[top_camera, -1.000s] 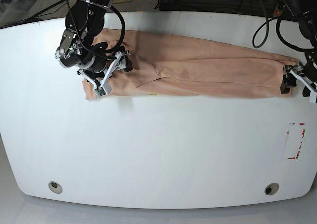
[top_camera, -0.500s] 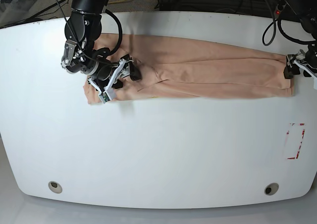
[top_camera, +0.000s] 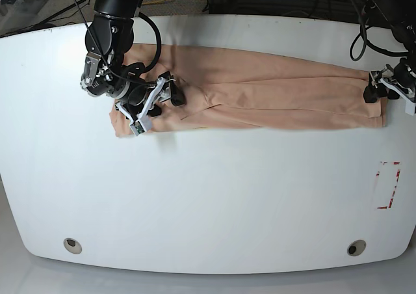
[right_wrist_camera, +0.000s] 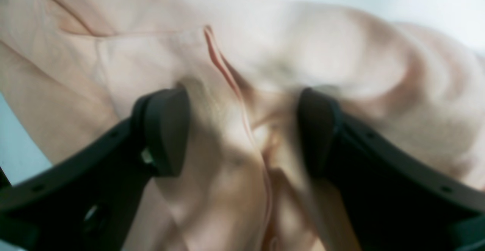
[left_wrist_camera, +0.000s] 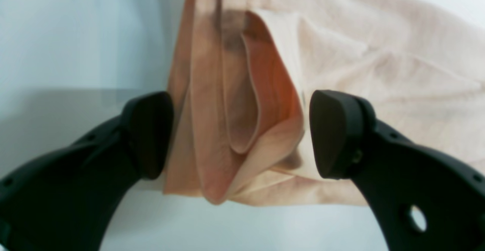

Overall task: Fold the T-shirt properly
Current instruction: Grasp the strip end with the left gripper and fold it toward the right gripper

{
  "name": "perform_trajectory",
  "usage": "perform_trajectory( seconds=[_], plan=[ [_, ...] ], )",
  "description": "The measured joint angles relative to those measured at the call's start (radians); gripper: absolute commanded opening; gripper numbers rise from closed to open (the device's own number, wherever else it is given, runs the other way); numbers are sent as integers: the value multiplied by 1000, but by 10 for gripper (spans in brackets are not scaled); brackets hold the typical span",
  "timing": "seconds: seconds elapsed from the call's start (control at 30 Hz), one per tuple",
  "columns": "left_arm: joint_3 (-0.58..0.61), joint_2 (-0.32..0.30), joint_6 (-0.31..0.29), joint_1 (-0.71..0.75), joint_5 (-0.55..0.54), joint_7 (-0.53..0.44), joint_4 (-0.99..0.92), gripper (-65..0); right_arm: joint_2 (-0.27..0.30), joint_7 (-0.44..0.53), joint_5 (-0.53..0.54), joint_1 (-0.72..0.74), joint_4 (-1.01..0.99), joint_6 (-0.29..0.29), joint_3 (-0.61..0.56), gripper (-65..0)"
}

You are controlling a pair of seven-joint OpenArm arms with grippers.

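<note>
Right now you have one soft peach-pink cotton T-shirt, folded into a long narrow band on the far half of the white table. Its long axis runs left to right, ends pointing at the two arms. You have two grippers in play. Your left gripper, at the scene's right end, stands spread wide around the bunched cloth edge, not pinching it. Your right gripper, at the left end, presses into the fabric with jaws apart, nothing clamped.
</note>
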Motion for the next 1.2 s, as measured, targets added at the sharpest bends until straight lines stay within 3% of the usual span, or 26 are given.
perform_trajectory(
  seconds=[0.13, 0.2, 0.3, 0.37, 0.57, 0.8, 1.03, 1.2],
  plan=[
    [4, -2, 0, 2, -5, -6, -4, -157, 0, 0, 0, 0, 0, 0, 0, -214],
    [27, -9, 0, 4, -3, -17, -6, -274, 0, 0, 0, 0, 0, 0, 0, -214],
    [54, -9, 0, 4, 0, -17, -4, -525, 0, 0, 0, 0, 0, 0, 0, -214],
    [63, -4, 0, 4, -1, -14, -4, -650, -1, 0, -1, 0, 0, 0, 1, -214],
    [66, 6, 1, 18, 9, 13, 40, -636, -1, 0, 0, 0, 0, 0, 2, -214],
    [91, 11, 2, 135, 36, 47, 346, -636, -1, 0, 0, 2, 0, 0, 2, -214],
    [266, 11, 0, 177, 17, 28, 653, -635, -3, 0, 0, 2, 0, 0, 4, -214],
    [459, 10, 1, 174, 27, 35, 726, -635, -3, 0, -1, 6, 0, 0, 4, -214]
  ],
)
